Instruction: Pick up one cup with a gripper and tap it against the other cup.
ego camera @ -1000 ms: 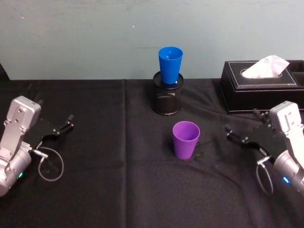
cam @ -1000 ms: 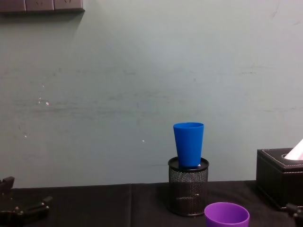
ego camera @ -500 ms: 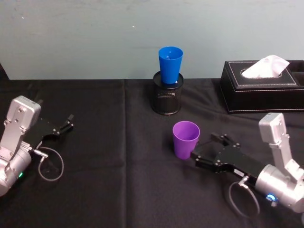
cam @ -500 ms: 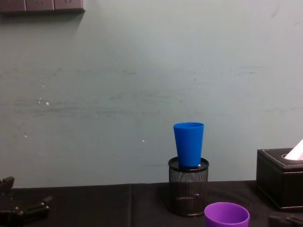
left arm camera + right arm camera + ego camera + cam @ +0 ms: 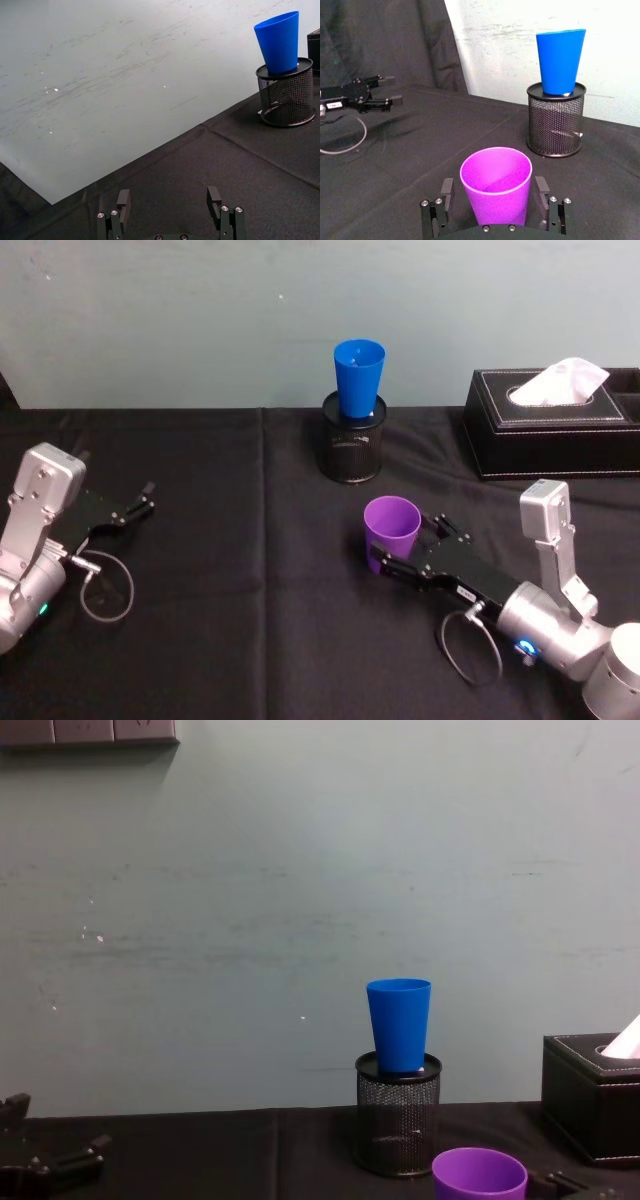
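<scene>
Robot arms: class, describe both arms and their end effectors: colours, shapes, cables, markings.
The left arm and right arm are silver-grey, each with a boxy wrist block and thin looped cable. The left end effector and right end effector are black and flat-fingered; the right bears a white label.

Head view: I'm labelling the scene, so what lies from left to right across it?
Left gripper → purple cup → tissue box. The blue cup on the pen holder overlaps the purple cup sideways, so it is left out.
</scene>
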{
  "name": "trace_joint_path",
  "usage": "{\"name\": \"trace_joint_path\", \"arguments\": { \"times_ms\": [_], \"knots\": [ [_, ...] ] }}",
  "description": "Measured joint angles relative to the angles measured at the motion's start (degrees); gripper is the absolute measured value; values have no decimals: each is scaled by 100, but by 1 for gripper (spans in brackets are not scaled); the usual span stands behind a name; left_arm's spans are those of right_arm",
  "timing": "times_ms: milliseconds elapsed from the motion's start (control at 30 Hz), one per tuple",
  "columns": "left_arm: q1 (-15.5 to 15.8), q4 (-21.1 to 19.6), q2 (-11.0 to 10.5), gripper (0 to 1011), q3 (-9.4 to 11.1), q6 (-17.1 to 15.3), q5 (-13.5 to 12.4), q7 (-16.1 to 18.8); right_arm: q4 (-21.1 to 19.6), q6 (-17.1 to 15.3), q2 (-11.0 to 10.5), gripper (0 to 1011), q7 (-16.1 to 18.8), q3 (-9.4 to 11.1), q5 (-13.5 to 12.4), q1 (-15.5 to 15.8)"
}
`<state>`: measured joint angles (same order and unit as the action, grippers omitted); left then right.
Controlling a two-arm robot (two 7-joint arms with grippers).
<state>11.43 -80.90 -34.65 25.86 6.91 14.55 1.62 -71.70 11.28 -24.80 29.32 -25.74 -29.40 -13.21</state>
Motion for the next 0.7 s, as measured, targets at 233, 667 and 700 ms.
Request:
{"name": "trace_joint_path", "arguments": {
  "times_ms": [233,667,700],
  "knots": [
    [0,0,0,1000,0,0,0,0,332,187,276,1003,45,-8,128,-156],
    [0,0,0,1000,0,0,0,0,575,255,506,981,-85,25,539,-295],
    [0,0,0,1000,0,0,0,0,567,251,513,958,-90,49,555,-295]
  ]
}}
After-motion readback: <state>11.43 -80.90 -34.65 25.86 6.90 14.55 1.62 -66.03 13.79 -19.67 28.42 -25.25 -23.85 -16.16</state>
